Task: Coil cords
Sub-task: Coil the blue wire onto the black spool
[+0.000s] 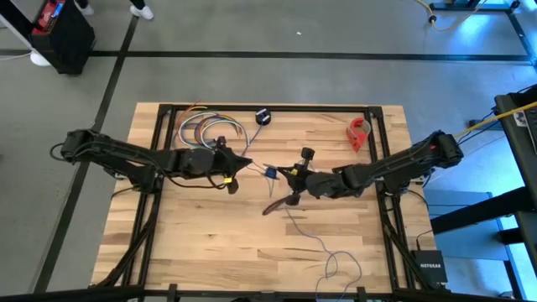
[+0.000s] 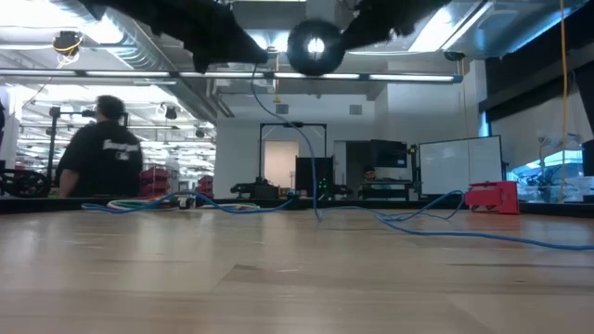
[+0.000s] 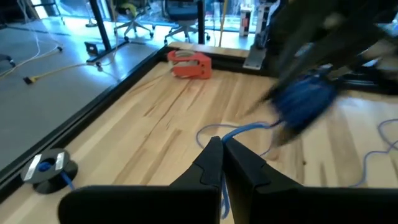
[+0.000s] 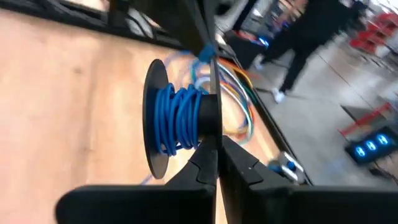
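A small black spool (image 4: 180, 121) wound with thin blue cord hangs above the table's middle (image 1: 271, 173), high up in the low view (image 2: 316, 46). My right gripper (image 4: 216, 155) is shut on it, coming from the table's right (image 1: 294, 179). My left gripper (image 3: 222, 152), from the left (image 1: 245, 163), is shut on the cord (image 3: 239, 129) a short way from the spool. The cord's loose length (image 1: 323, 247) lies in loops on the table toward the near edge. My left gripper pinches the thin cord (image 3: 219, 138) between its two fingertips, coming nearly level from the table's left. The cord runs from the fingers across to the spool (image 3: 305, 99), clear of the table. My right gripper pinches the rim of one black end disc (image 4: 209, 127) of the spool between its two fingers, coming nearly level from the table's right. The spool is lifted clear of the table, and cord hangs from it (image 2: 302, 139) down to the wood.
A second black spool (image 1: 263, 117) sits by the far edge (image 3: 50, 169). A bundle of multicoloured cables (image 1: 205, 130) lies at the far left, and a red object (image 1: 359, 132) at the far right. A person (image 2: 97, 148) stands in the room beyond.
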{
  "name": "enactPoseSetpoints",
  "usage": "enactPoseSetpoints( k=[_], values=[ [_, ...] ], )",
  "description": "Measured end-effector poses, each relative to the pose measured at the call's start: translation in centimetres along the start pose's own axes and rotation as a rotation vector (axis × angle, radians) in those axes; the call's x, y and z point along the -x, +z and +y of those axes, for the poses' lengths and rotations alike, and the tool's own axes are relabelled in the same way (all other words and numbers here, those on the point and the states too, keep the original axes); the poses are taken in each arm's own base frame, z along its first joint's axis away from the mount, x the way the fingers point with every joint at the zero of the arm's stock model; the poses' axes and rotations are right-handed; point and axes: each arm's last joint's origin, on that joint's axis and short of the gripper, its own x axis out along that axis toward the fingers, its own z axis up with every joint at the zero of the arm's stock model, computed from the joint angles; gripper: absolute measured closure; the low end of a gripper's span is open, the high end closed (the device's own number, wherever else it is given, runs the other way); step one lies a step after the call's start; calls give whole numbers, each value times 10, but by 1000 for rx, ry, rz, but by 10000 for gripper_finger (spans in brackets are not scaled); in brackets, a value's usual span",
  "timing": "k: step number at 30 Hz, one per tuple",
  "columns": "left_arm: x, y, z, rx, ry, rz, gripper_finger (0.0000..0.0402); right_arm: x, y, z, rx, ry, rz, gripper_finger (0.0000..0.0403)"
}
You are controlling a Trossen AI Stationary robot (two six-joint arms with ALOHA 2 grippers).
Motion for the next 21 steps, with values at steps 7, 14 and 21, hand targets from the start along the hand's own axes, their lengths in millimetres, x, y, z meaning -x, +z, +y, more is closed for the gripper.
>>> enactPoseSetpoints(
  k=[7,14,21],
  values=[
    [3,6,-6,24,-31,-58,400,-29,-10,-10,-44,-91,33,398],
    [-1,10,-12,58,-52,-131,400,-40,-7,-19,-100,-96,-20,398],
    [-13,12,-27,67,-88,-249,400,-40,0,-20,-134,-76,-92,398]
  ],
)
